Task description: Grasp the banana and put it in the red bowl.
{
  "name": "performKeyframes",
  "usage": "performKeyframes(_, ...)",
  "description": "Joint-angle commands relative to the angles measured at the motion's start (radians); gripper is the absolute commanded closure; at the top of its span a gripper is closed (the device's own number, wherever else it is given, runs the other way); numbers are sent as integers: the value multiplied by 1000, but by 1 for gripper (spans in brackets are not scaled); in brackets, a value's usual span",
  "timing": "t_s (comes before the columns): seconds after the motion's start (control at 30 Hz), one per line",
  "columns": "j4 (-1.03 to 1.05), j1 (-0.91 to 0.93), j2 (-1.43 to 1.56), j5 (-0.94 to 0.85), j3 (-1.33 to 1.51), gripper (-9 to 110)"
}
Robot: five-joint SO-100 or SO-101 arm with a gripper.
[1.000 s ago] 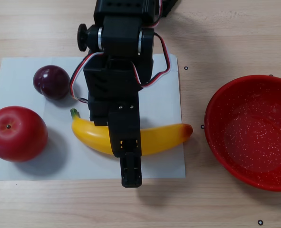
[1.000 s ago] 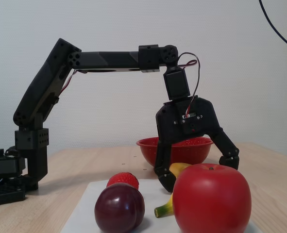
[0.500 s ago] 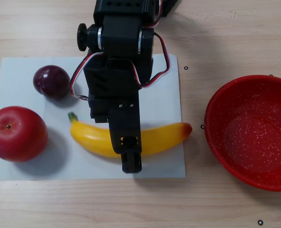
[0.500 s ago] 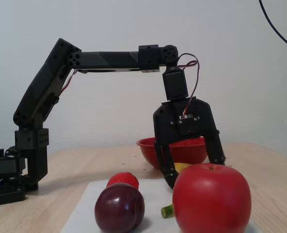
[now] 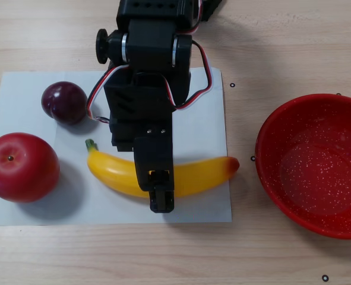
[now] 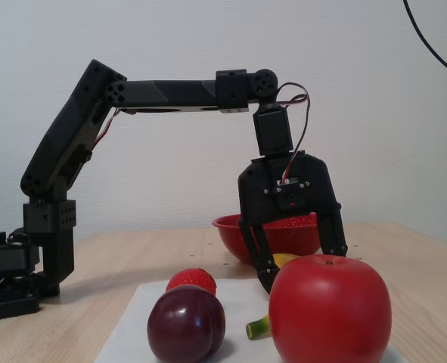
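The yellow banana (image 5: 205,172) lies on a white paper sheet, green stem to the left and orange-red end to the right in the other view. In the fixed view only its stem (image 6: 258,327) and a bit of its back show between the fingers. My gripper (image 5: 157,176) is open and lowered over the banana's middle, one finger on each side of it (image 6: 304,261). The fingers stand wider apart than the banana. The red bowl (image 5: 318,166) stands empty on the table to the right of the sheet, and behind the gripper in the fixed view (image 6: 231,229).
A red apple (image 5: 21,166) and a dark purple plum (image 5: 64,102) sit on the left of the white sheet (image 5: 208,113). A strawberry (image 6: 191,280) shows only in the fixed view. The arm's base (image 6: 11,280) stands at the left there.
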Motion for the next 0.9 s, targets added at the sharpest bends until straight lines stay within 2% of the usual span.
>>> performKeyframes(0.0,40,-5,281,-12,-48,101)
performKeyframes(0.53,120,34,583,-2,91,101)
performKeyframes(0.87,158,61,715,-25,67,101)
